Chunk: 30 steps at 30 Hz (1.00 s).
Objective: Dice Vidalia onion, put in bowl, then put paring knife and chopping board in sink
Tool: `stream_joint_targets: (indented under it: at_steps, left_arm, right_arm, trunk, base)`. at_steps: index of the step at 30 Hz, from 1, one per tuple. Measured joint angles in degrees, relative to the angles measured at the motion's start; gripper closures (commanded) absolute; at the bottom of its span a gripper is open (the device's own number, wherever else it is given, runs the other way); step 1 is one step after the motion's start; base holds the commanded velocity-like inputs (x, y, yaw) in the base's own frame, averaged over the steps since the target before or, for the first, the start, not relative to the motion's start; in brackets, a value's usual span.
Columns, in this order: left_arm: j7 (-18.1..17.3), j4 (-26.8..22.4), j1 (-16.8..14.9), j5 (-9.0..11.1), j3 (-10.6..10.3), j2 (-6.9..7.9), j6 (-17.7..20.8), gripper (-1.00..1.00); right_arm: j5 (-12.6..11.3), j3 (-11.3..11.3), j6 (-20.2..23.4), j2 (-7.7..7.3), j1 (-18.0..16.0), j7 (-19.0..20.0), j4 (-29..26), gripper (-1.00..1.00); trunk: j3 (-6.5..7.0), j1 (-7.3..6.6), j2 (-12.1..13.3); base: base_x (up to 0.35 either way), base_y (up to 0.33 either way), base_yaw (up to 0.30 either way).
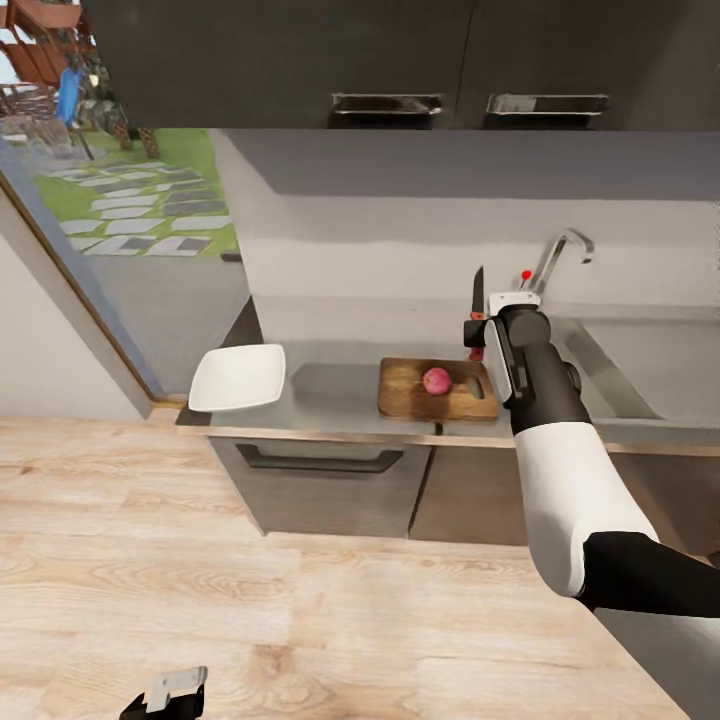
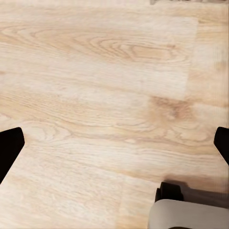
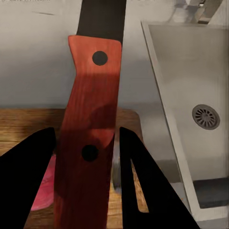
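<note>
The pinkish Vidalia onion (image 1: 437, 380) rests whole on the dark wooden chopping board (image 1: 410, 398) on the grey countertop (image 1: 330, 385). My right gripper (image 1: 477, 335) hovers just right of the board, shut on the paring knife (image 1: 478, 292), whose dark blade points straight up. In the right wrist view the knife's reddish handle (image 3: 88, 133) stands between the black fingers (image 3: 138, 176), with the onion (image 3: 45, 188) and board (image 3: 28, 126) below. The white bowl (image 1: 238, 377) sits at the counter's left end. The steel sink (image 1: 640, 365) lies to the right. My left gripper (image 1: 165, 695) hangs low over the floor, fingers (image 2: 9, 148) apart.
A chrome faucet (image 1: 560, 250) with a red knob rises behind the sink. The drain (image 3: 206, 116) shows in the basin. Dark cabinets with a bar handle (image 1: 320, 462) stand under the counter. Pale wooden floor (image 1: 200, 600) spreads in front. A window is at the left.
</note>
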Motion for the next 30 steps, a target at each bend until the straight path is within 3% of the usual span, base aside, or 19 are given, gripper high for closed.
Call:
stream_joint_targets:
  at_steps: [9,12,15,17,18,19,21,23,25,27,29,30]
  left_arm:
    - [0.0,0.0,0.0,0.0,0.0,-0.09,0.3,-1.0]
    - [-0.1,0.0,0.0,-0.1,-0.1,-0.17,0.6,-1.0]
    - [-0.2,0.0,0.0,-0.1,-0.1,-0.11,0.6,-1.0]
    - [-0.2,0.0,0.0,-0.2,-0.1,0.25,0.6,-1.0]
    - [-0.3,0.0,0.0,-0.1,-0.2,0.69,0.6,-1.0]
    - [-0.4,0.0,0.0,-0.2,-0.2,0.84,0.6,-1.0]
    - [-0.4,0.0,0.0,-0.2,-0.2,0.97,0.6,-1.0]
    - [-0.5,0.0,0.0,-0.2,-0.3,0.95,0.6,-1.0]
    - [-0.5,0.0,0.0,-0.2,-0.3,0.94,0.6,-1.0]
    - [-0.5,0.0,0.0,-0.2,-0.3,0.96,0.6,-1.0]
    - [-0.5,0.0,0.0,-0.2,-0.3,1.02,0.6,-1.0]
    - [-0.5,0.0,0.0,-0.2,-0.3,1.01,0.6,-1.0]
  right_arm:
    - [0.0,0.1,-1.3,0.04,0.0,0.1,0.9,1.0]
    - [0.2,2.2,-2.2,0.0,0.0,0.5,0.7,1.0]
    - [0.5,6.9,-2.5,-0.27,0.0,0.9,0.6,1.0]
    - [1.5,15.5,-2.5,-1.05,0.0,0.9,-0.6,1.0]
    - [5.2,21.9,-2.5,-2.21,0.0,1.0,-1.8,1.0]
    - [8.2,25.2,-2.4,-2.72,0.0,1.2,-2.2,1.0]
    - [13.4,29.5,-2.4,-3.11,0.0,1.2,-2.6,1.0]
    - [22.0,33.3,-2.2,-3.4,0.0,1.2,-3.8,1.0]
    - [30.1,35.5,-2.2,-3.55,0.0,1.2,-4.5,1.0]
    - [36.5,36.4,-2.3,-3.82,0.0,1.5,-4.8,1.0]
    - [40.4,36.8,-2.4,-4.84,0.0,2.3,-5.1,1.0]
    - [42.1,36.9,-2.6,-6.14,0.1,3.3,-5.7,1.0]
  trunk:
    - [0.0,0.01,0.0]
    - [0.0,0.01,0.0]
    - [0.0,0.01,0.0]
    - [0.0,0.0,0.0]
    - [0.0,0.0,0.0]
    - [0.0,0.01,0.0]
    - [0.0,0.01,0.0]
    - [0.0,0.0,0.0]
    - [0.0,0.01,0.0]
    - [0.0,0.01,0.0]
    - [0.0,0.01,0.0]
    - [0.0,0.01,0.0]
  base:
    - [0.008,-0.015,0.0]
    - [0.0,0.0,0.0]
    - [0.0,0.0,0.0]
    - [0.0,0.0,0.0]
    - [0.0,0.0,0.0]
    - [0.0,0.0,0.0]
    - [0.0,0.0,0.0]
    - [0.0,0.0,0.0]
    - [0.0,0.0,0.0]
    - [0.0,0.0,0.0]
    - [0.0,0.0,0.0]
    - [0.0,0.0,0.0]
